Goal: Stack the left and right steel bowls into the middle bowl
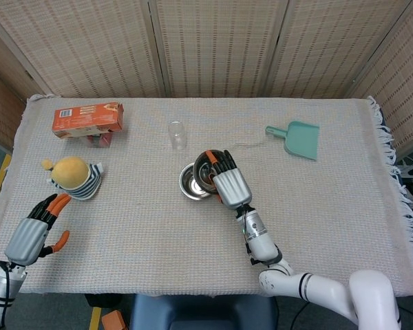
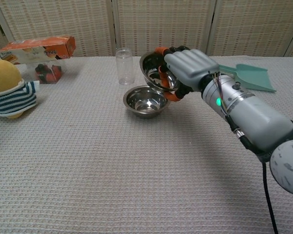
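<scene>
A steel bowl (image 1: 191,185) (image 2: 145,101) stands in the middle of the cloth-covered table. My right hand (image 1: 230,184) (image 2: 189,67) grips a second steel bowl (image 1: 206,170) (image 2: 153,67) by its rim. That bowl hangs tilted, just above the standing bowl's right edge and clear of it. My left hand (image 1: 32,234) hovers at the table's near left corner with its fingers apart and nothing in them; only the head view shows it. I see no other steel bowl.
A clear glass (image 1: 177,134) (image 2: 124,66) stands just behind the middle bowl. An orange box (image 1: 88,118) (image 2: 36,48) lies at the back left, a yellow plush toy (image 1: 74,176) (image 2: 7,87) at the left. A teal dustpan (image 1: 296,137) (image 2: 246,77) lies back right.
</scene>
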Available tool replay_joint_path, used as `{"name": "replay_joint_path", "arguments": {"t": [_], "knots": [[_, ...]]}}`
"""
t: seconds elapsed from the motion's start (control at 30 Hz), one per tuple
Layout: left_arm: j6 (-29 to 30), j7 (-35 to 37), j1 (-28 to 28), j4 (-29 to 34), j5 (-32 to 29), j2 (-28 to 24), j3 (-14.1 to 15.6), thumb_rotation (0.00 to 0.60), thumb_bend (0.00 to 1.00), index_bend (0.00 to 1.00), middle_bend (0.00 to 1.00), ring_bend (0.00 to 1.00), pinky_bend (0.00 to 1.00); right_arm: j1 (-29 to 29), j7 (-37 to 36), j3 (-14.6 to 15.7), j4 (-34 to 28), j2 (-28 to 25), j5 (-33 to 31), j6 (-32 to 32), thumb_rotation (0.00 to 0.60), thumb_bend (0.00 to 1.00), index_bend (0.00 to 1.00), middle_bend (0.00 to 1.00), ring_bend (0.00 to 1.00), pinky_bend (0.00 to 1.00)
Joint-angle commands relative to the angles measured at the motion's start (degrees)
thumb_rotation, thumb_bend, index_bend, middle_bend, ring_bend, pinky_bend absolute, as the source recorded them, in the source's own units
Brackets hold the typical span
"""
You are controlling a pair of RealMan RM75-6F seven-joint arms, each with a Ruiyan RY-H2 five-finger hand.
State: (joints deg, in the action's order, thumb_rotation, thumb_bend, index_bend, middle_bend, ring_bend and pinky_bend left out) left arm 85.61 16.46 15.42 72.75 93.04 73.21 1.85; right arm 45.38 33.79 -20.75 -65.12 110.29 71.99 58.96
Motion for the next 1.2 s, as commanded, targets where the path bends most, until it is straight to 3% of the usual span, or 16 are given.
{"name": "replay_joint_path", "arguments": {"t": [0.03, 0.17, 0.37, 0.47, 0.5, 0.63, 0.7, 0.8, 0.97, 1.07, 1.2], "knots": [[0.0, 0.5, -0.2, 0.1, -0.3, -0.3, -0.2, 0.6, 0.46, 0.0, 0.03, 0.02, 0.14, 2.8, -0.3, -0.6, 5.7, 3.7, -2.1, -2.6, 0.6, 0.39, 0.68, 0.0, 0.0, 0.0], [-0.5, 0.9, -0.3, 0.1, -0.7, -0.6, -0.5, 0.6, 0.46, 0.0, 0.03, 0.02, 0.14, 3.9, -2.5, 0.2, 8.8, 5.5, -3.2, -4.8, 0.6, 0.39, 0.42, 0.0, 0.0, 0.0], [-0.4, 0.8, -0.5, 0.5, -0.4, -0.8, -0.7, 0.6, 0.46, 0.0, 0.03, 0.02, 0.14, 5.6, -7.2, 1.6, 13.4, 7.8, -1.2, -4.8, 0.6, 0.37, 0.25, 0.0, 0.0, 0.0], [-0.3, 1.0, -0.6, 0.5, -0.2, -0.9, -0.7, 0.6, 0.46, 0.0, 0.03, 0.02, 0.14, 4.3, -7.1, 3.0, 10.9, 6.2, -0.4, -3.3, 0.6, 0.29, 0.03, 0.0, 0.0, 0.0], [-0.4, 1.1, -0.6, 0.5, -0.2, -1.0, -0.8, 0.6, 0.46, 0.0, 0.03, 0.02, 0.14, 3.4, -6.8, 3.5, 9.0, 5.0, -0.1, -2.4, 0.6, 0.26, 0.01, 0.0, 0.0, 0.0], [-0.1, 1.4, -0.8, 0.8, -0.1, -1.4, -0.8, 0.6, 0.46, 0.0, 0.03, 0.02, 0.14, -3.7, -6.1, 7.3, -5.2, -4.0, 1.1, 3.4, 0.6, 0.17, 0.0, 0.0, 0.0, 0.0], [-0.1, 1.3, -1.0, 1.2, 0.0, -2.1, -0.6, 0.6, 0.45, 0.0, 0.03, 0.02, 0.14, -9.3, -7.3, 10.4, -14.5, -10.6, 2.6, 8.9, 0.6, 0.15, 0.0, 0.0, 0.0, 0.0], [-1.6, -0.1, -1.4, 3.1, -0.4, -4.2, 0.2, 0.6, 0.46, 0.0, 0.03, 0.02, 0.14, -18.2, -9.1, 16.1, -22.7, -18.7, 7.0, 19.6, 0.6, 0.15, 0.0, 0.0, 0.0, 0.0], [-2.4, -4.2, -2.3, 8.5, -0.9, -8.1, 0.9, 0.6, 0.45, 0.0, 0.03, 0.02, 0.14, -30.5, -11.3, 23.9, -23.3, -25.4, 12.8, 34.8, 0.6, 0.15, 0.0, 0.0, 0.0, 0.0], [-1.2, -7.0, -2.9, 10.5, -0.4, -8.5, 0.9, 0.6, 0.45, 0.0, 0.03, 0.02, 0.14, -34.5, -14.9, 25.3, -20.9, -26.8, 14.0, 38.6, 0.6, 0.15, 0.0, 0.0, 0.0, 0.0], [-1.0, -10.0, -3.1, 11.8, 0.3, -8.0, 0.7, 0.6, 0.45, 0.0, 0.02, 0.02, 0.14, -35.5, -18.8, 25.8, -21.6, -29.8, 14.9, 37.7, 0.6, 0.15, 0.0, 0.0, 0.0, 0.0]]}}
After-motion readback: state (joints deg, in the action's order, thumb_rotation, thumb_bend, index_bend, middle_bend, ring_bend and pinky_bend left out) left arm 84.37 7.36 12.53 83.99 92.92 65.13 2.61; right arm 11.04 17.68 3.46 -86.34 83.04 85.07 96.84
